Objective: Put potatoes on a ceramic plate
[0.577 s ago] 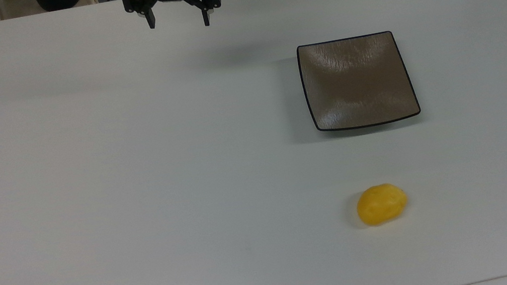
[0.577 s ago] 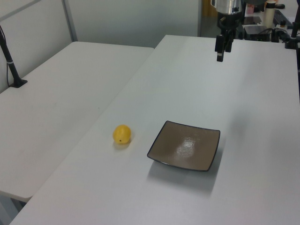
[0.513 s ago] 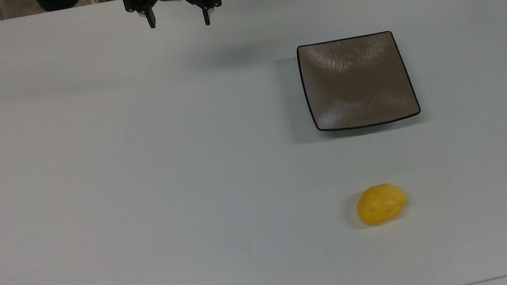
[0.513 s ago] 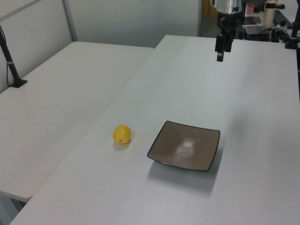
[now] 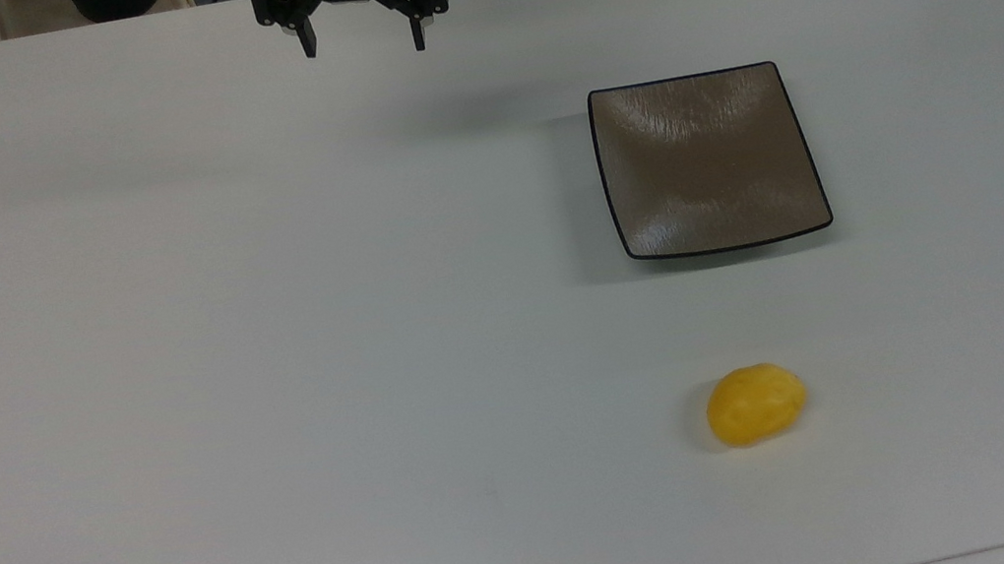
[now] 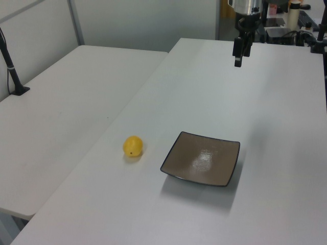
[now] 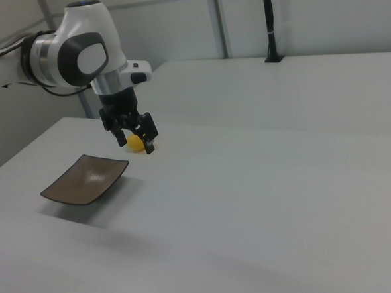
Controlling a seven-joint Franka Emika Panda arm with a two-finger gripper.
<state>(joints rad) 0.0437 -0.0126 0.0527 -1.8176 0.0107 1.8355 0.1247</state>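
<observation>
Your white desk (image 5: 274, 356) carries a square brown-grey ceramic plate (image 5: 708, 162), with a lumpy yellow potato (image 5: 756, 403) at its 6 o'clock, well apart.

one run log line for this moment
gripper: open, empty, above table far edge | potato: on table, untouched | ceramic plate: empty | phase: pre-grasp

The claw (image 5: 366, 42) hangs from the arm, pointing down (fingers spread, nothing between them).

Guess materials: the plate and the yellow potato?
Plate: likely glazed ceramic; glossy, streaky brown-grey surface with highlights and a thin black rim. Potato: probably plastic; uniform bright yellow, smooth skin with a soft sheen, though the look alone leaves it open.
</observation>
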